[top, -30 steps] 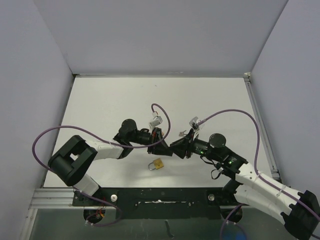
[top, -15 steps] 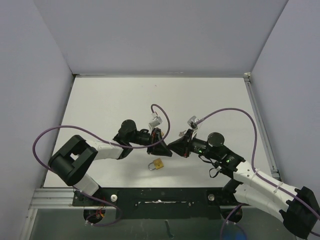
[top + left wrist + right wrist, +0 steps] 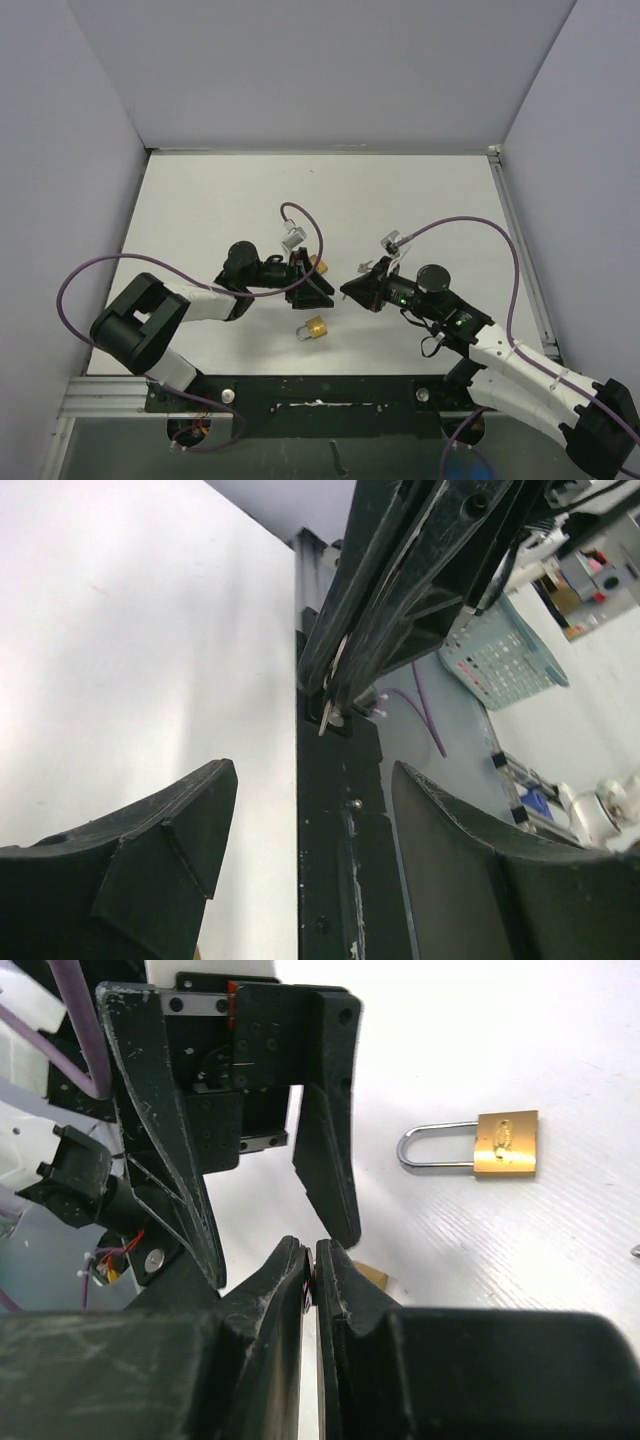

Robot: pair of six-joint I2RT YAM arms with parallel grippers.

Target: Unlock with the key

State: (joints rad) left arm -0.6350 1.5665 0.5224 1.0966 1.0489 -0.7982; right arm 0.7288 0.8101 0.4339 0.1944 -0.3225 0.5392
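**Overhead view, left to right**

- The left arm (image 3: 190, 300) reaches from the lower left of the frame toward the centre, above the white table (image 3: 200, 200). A purple cable (image 3: 85, 275) loops out to its left.
- The left gripper (image 3: 320, 286) sits just left of centre. Its jaws stand wide apart and nothing is between them. In the left wrist view, the two black fingers (image 3: 190, 830) fill the lower corners, with a broad gap between them.
- A small brass-coloured object (image 3: 320, 266) shows just beside the upper edge of the left gripper. What it is cannot be told.
- The padlock (image 3: 316, 328) lies flat on the table below the two grippers, near the bottom centre and apart from both. Its brass body is to the right and its silver shackle points left. In the right wrist view it lies in the upper right of the frame, and the shackle appears seated in the body.
- The right gripper (image 3: 347, 289) is just right of centre, tip to tip with the left gripper. Its jaws are pinched narrow on the key (image 3: 331, 708). In the left wrist view, the key shows as a thin silver blade, edge-on, at the upper centre.
- The right arm (image 3: 500, 355) runs to the lower right corner, with a second purple cable (image 3: 480, 225) arching above it.
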